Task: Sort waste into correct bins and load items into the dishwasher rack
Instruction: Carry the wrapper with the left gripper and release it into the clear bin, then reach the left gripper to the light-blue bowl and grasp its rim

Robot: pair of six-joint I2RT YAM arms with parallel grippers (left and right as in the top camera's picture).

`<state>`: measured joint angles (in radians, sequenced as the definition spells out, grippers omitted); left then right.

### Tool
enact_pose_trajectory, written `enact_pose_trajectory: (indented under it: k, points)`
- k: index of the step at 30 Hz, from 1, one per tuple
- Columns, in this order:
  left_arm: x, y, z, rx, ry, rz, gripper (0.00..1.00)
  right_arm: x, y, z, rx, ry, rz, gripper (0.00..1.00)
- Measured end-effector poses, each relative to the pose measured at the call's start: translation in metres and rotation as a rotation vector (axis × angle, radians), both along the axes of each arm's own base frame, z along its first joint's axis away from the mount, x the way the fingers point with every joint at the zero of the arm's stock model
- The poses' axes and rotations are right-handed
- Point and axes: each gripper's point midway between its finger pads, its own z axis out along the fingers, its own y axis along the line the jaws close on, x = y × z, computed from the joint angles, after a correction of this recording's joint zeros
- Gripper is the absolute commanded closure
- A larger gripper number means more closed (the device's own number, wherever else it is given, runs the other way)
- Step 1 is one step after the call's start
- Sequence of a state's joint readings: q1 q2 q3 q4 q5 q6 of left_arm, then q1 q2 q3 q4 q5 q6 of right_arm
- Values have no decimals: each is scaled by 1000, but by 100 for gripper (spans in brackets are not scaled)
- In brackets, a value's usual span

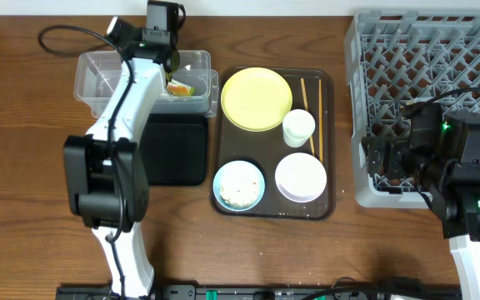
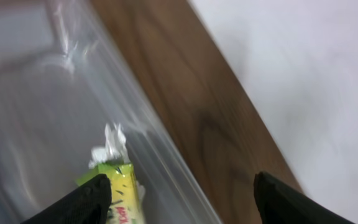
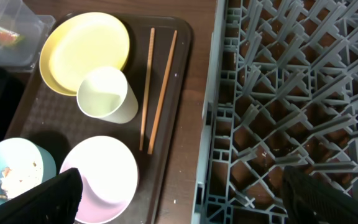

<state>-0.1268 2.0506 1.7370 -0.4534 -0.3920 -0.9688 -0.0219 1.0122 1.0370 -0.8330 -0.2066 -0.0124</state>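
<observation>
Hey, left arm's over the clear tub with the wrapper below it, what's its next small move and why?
Probably lift the left gripper straight up, away from the clear tub. Its jaws stand wide open and the snack wrapper lies in the tub, seemingly free of them, so that step looks done; the blue bowl holding rice crumbs waits.

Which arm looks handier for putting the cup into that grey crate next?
Right, probably. The right gripper hangs open over the left side of the rack, near the cup; the left gripper is far off over the clear tub.
</observation>
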Motion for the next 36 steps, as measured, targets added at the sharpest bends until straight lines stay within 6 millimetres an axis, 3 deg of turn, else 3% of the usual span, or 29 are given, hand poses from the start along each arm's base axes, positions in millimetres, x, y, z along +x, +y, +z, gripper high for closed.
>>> enact_pose_trajectory:
  k: [3, 7, 9, 12, 21, 29, 36]
  points:
    - [-17, -23, 27, 93, 93, -307, 25, 0, 0, 0, 0, 0, 0, 1]
    - [-71, -69, 57, 121, 208, -683, 27, 0, 0, 1, 2, -3, 2, 1]
    - [-99, -86, 59, 102, 273, -801, 30, 0, 1, 1, 2, -3, 2, 1]
    - [-146, -112, 44, 57, 428, -957, 31, 0, 1, 1, 3, -3, 2, 1]
    - [-219, -189, -20, 45, 641, -1240, 34, 1, 1, 1, 2, -5, 2, 1]
    - [-249, -244, -56, 69, 621, -1372, 40, 0, 1, 1, 2, -3, 2, 1]
    - [-248, -252, -77, 49, 614, -1305, 44, 0, 2, 1, 9, -3, 8, 1]
